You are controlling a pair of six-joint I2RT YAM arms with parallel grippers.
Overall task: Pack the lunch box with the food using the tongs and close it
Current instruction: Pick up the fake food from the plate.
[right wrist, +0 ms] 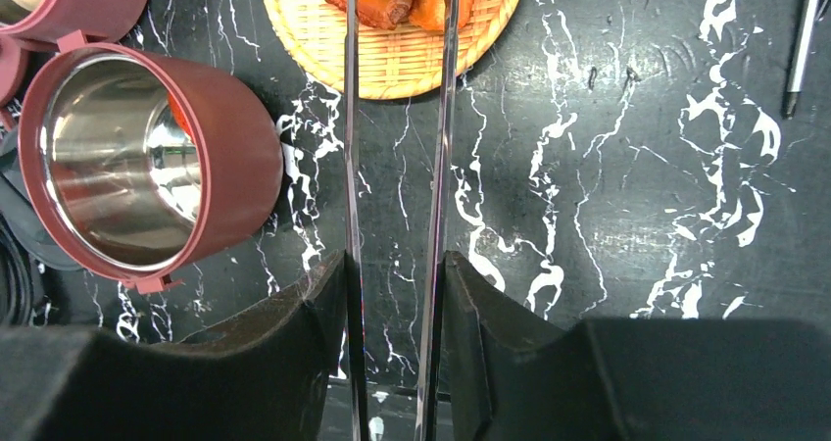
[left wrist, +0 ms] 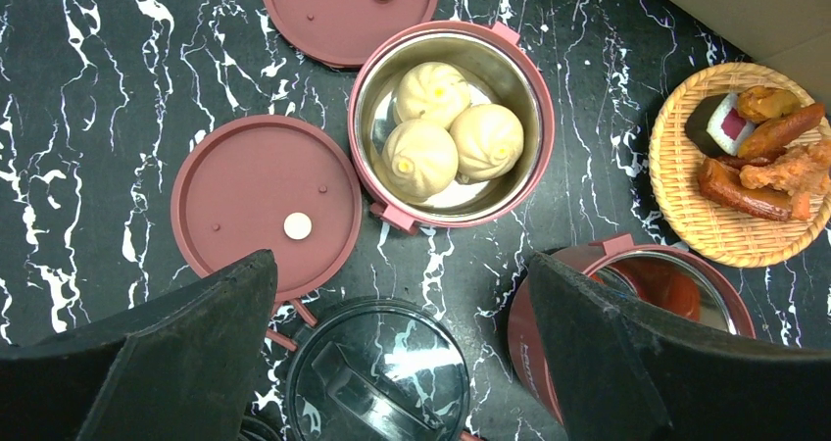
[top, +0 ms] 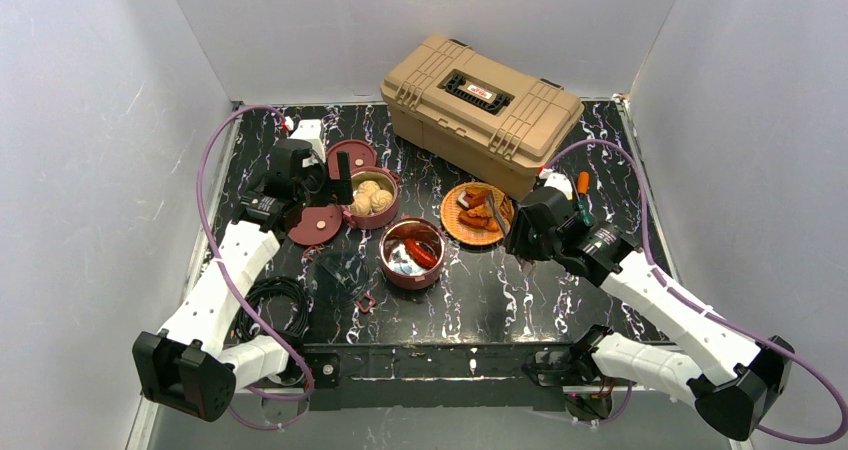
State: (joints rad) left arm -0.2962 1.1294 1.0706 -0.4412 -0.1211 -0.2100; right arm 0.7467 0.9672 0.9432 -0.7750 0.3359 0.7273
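The lunch box stands apart in pieces. One maroon bowl (top: 385, 220) (left wrist: 547, 127) holds three beige buns (left wrist: 446, 127). A second bowl (top: 410, 278) (right wrist: 235, 157) has a red chunk (top: 422, 252) inside. Two flat maroon lids (left wrist: 265, 206) (left wrist: 348, 10) lie to the left of the bun bowl. My right gripper (right wrist: 395, 260) (top: 520, 232) is shut on the tongs (right wrist: 351, 167), whose two arms stay apart, their tips over the orange and red chunks (left wrist: 764, 171) on the woven plate (right wrist: 392, 59). My left gripper (left wrist: 402, 274) hangs open over the table between lid and second bowl, holding nothing.
A tan toolbox (top: 480, 105) fills the back right. Under my left gripper lies a dark round cover with a handle (left wrist: 377, 372). Screwdrivers (top: 580, 195) rest right of the plate, one shaft (right wrist: 804, 39) showing. Black cables (top: 275, 305) coil at the front left.
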